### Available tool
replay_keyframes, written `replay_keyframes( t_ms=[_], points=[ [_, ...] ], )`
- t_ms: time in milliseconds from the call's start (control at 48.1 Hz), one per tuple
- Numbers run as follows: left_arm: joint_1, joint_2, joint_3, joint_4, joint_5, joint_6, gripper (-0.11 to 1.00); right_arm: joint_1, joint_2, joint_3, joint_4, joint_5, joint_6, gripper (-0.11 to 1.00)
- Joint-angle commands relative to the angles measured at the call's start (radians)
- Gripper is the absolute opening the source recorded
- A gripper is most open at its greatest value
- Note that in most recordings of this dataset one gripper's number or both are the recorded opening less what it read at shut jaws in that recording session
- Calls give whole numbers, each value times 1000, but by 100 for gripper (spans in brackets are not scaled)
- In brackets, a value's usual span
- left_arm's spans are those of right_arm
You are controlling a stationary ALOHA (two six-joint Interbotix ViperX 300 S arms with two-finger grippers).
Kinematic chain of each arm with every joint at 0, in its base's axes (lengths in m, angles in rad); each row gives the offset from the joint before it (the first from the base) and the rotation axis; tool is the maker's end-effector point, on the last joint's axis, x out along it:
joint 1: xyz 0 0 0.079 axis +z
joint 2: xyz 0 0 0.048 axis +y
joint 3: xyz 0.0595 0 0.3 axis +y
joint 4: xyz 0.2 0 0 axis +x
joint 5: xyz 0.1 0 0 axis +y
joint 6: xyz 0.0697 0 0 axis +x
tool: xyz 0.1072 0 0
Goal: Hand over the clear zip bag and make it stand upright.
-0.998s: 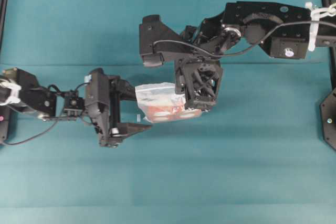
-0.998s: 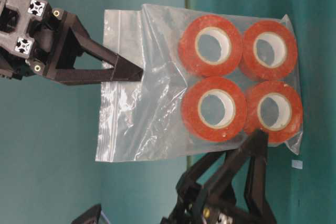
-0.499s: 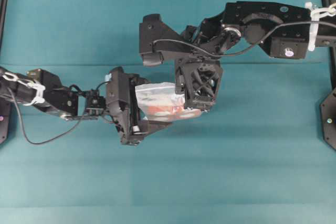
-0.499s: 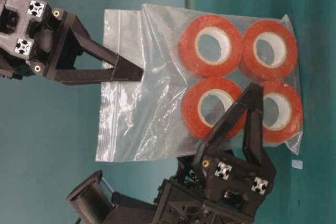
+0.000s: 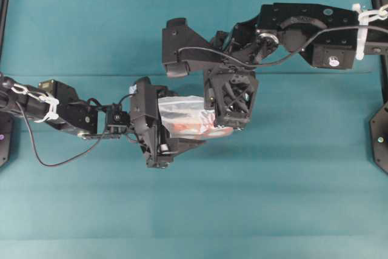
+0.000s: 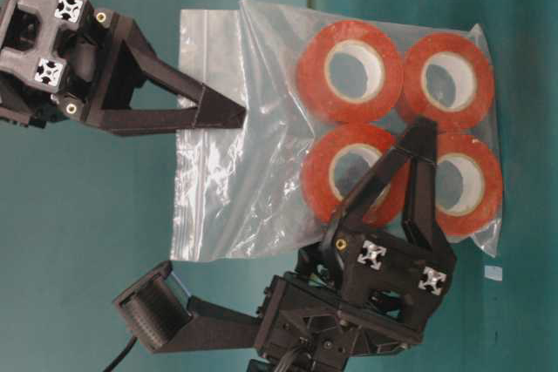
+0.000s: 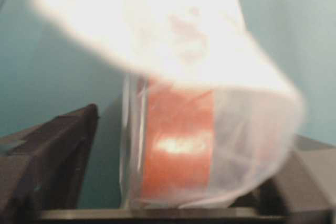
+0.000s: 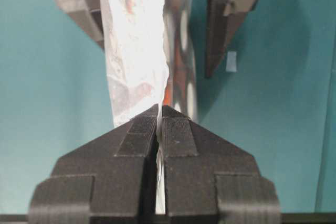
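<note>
Clear zip bag (image 6: 261, 141) between left gripper (image 6: 417, 167) fingers

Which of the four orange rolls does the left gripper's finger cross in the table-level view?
The left gripper has a finger crossing the lower-left orange roll inside the clear zip bag. The two rolls above it show fully.

A clear, see-through zip bag (image 6: 253, 137) is seen, four orange rolls (image 6: 397, 141) with white cores inside, framed by black grippers against a teal table (image 5: 194, 210).
</note>
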Motion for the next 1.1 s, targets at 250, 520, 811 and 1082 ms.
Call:
replay_keyframes(
  t_ms=[250, 520, 811, 1082],
  points=[
    [5, -3, -37, 2, 80, 5, 28, 5, -23, -6, 3, -5, 11, 1],
    [2, -2, -41, 2, 81, 17, 24, 8, -25, -6, 3, -9, 12, 1],
    [0, -2, -40, 2, 87, 40, 24, 5, -25, -6, 3, -11, 72, 0],
    [2, -2, -41, 2, 110, 72, 24, 14, -26, -11, 9, -11, 94, 1]
  ],
)
